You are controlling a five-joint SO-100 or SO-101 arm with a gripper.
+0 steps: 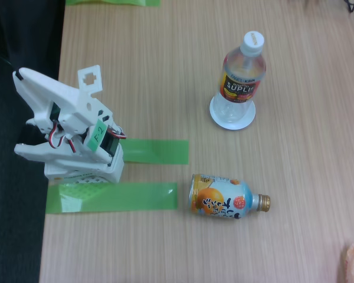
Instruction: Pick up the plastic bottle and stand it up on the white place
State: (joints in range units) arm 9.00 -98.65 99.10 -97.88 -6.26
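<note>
On the white place [232, 118] the plastic bottle [241, 73] is already stood upright, so nothing looks left, though the folded arm's gripper [29, 127] state can't be made out.

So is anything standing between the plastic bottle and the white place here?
Nothing visible does: the plastic bottle already stands upright on the white place. The fruit-picture bottle lies on its side nearer the camera, apart from both.
</note>
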